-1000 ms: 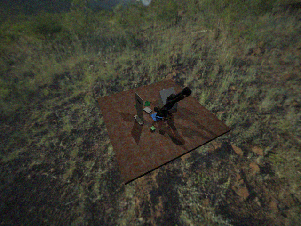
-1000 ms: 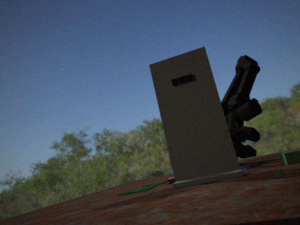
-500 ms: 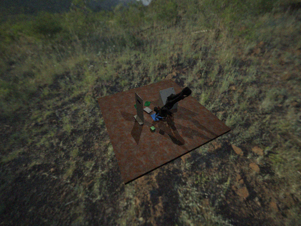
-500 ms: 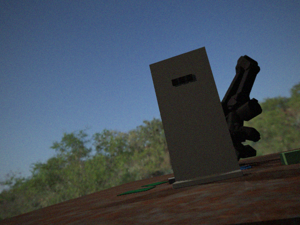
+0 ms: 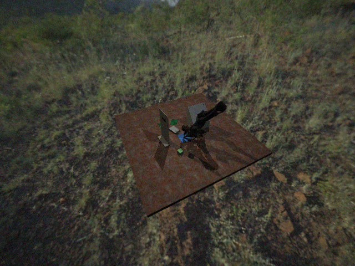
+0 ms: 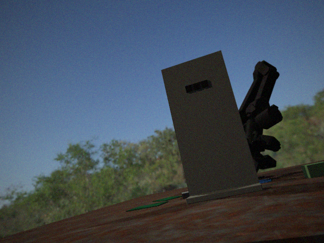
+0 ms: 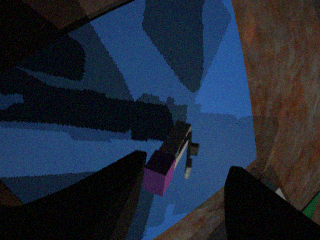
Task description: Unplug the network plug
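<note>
The upright panel (image 5: 163,130) (image 6: 209,135) stands on the table with its socket opening (image 6: 198,86) near the top. The plug (image 7: 161,172), with a purple end and a dark body, is out of the socket, over the blue marked square (image 5: 181,138) (image 6: 265,180) (image 7: 220,85). Its thin tab side faces right in the wrist view. Whether it rests fully on the square cannot be told. My gripper (image 7: 187,170) is partly open, low over the square. The left finger is close beside the purple end; a wide gap separates the plug from the right finger. In the exterior view the panel hides the fingers.
A green block (image 5: 179,151) (image 6: 315,169) sits near the square. A pale flat block (image 5: 174,129) and green flat patches (image 5: 173,122) (image 6: 148,206) lie near the panel. A grey slanted plate (image 5: 196,110) stands behind the arm on the rusty-brown table (image 5: 160,183).
</note>
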`<state>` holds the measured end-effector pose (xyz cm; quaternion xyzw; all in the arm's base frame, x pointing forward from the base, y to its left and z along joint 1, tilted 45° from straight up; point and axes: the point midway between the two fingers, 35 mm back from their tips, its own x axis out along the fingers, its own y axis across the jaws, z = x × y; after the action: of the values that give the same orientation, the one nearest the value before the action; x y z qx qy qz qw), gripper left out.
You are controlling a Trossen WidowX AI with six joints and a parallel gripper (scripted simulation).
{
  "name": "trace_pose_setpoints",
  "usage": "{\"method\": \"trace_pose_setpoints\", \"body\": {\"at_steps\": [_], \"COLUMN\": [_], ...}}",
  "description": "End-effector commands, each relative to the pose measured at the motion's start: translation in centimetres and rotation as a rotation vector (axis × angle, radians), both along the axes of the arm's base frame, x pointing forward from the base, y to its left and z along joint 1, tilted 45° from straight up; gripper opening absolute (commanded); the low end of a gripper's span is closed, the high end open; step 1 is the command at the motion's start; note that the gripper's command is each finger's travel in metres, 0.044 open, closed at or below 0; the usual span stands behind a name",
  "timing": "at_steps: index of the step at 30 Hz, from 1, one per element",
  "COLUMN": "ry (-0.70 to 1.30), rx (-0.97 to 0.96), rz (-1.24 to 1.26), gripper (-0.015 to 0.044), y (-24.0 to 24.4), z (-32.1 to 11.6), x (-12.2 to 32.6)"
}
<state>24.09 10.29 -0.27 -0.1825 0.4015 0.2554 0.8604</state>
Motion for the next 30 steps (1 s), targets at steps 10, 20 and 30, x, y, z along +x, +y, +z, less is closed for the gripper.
{"method": "trace_pose_setpoints", "body": {"at_steps": [10, 20, 30], "ry": [-0.006, -0.005, -0.003], "rx": [0.003, 0.002, 0.001], "rz": [0.004, 0.004, 0.004], "gripper": [0.0156, 0.0156, 0.0156], "y": [-0.3, -0.5, -0.9], "z": [0.8, 1.2, 1.7], "x": [-0.4, -0.8, -0.9]}}
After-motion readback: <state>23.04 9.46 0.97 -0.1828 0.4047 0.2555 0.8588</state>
